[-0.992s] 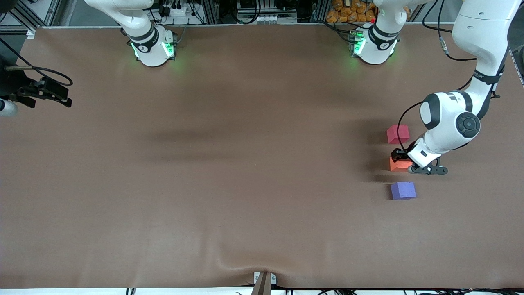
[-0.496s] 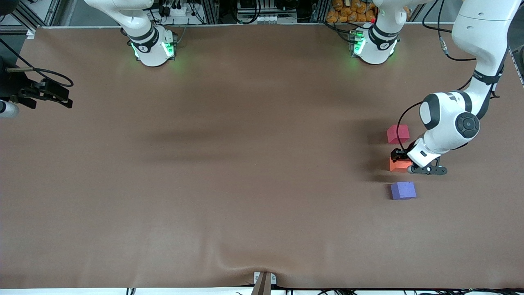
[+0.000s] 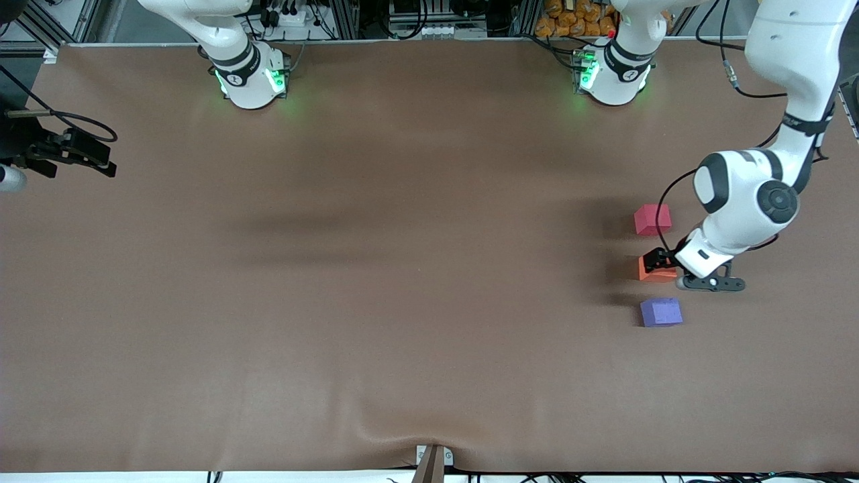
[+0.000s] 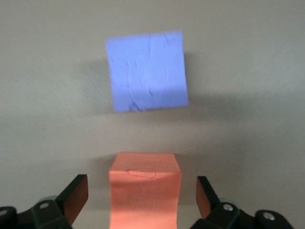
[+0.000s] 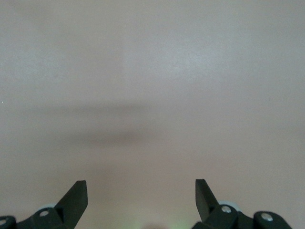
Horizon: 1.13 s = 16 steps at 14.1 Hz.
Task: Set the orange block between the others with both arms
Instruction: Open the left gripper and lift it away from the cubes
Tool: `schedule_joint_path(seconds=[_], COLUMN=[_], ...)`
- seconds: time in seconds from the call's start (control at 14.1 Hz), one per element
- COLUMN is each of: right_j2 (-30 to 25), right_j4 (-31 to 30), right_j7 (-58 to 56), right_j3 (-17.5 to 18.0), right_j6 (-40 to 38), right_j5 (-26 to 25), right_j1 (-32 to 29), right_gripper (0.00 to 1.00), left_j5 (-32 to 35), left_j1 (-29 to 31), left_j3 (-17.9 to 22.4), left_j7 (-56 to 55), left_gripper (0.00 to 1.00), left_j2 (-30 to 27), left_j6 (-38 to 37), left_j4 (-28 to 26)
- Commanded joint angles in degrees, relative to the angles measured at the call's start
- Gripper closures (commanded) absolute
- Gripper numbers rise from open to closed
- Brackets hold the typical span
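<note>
The left claw (image 4: 142, 200) is rising wide open above the small orange foam cube (image 4: 144, 188) on the brown counter (image 3: 402, 268), holding nothing, while the right claw (image 5: 141, 200) is waiting wide open and empty.

orange block (image 3: 654, 270): bright orange, plain matte
red-pink cube (image 3: 651, 219): red-pink, plain
purple cube (image 3: 661, 312): purple, plain; paler lilac-blue in left wrist view (image 4: 146, 70)
table (image 3: 402, 268): uniform brown, no pattern
arms (image 3: 745, 201): white shells, dark grey joint bands, black cables
bases (image 3: 251, 77): white, green lights
grippers (image 3: 661, 258): black
</note>
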Motion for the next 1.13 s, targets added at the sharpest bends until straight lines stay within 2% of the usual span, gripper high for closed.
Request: schedule_joint_path(seconds=[0.0,0.14,0.21,0.42,0.57,0.71,1.06], right_j2=[0.54,0.54,0.54,0.54,0.54,0.54,0.54], right_j4=[1.37,1.37,1.37,1.37,1.37,1.37,1.37], right_j7=[0.4,0.4,0.4,0.4,0.4,0.4,0.4], right_j3=[0.21,0.21,0.21,0.21,0.21,0.3,0.21], right_j6=[-0.66,-0.66,-0.66,-0.66,-0.57,-0.66,-0.66], right_j5=[-0.06,-0.06,-0.06,-0.06,-0.06,-0.06,-0.06], right_j1=[-0.19,-0.19,-0.19,-0.37,-0.19,-0.19,-0.19], right_gripper=[0.0,0.0,0.0,0.0,0.0,0.0,0.0], left_j5=[0.2,0.12,0.03,-0.76,-2.25,-2.52,-2.43], left_j1=[3.46,3.91,3.83,4.09,4.09,4.09,3.39], left_j3=[-0.52,-0.61,-0.61,-0.52,-0.52,-0.52,-1.58], left_j7=[1.37,1.29,1.11,0.93,0.41,-1.0,-2.85], left_gripper=[0.0,0.0,0.0,0.0,0.0,0.0,0.0], left_j2=[-6.91,-10.77,-12.53,-14.04,-14.31,-16.32,-21.51], left_j6=[-5.99,-11.69,-17.12,-37.58,-47.81,-53.54,-58.48], left_j4=[0.98,4.31,7.29,20.28,27.23,30.68,31.92])
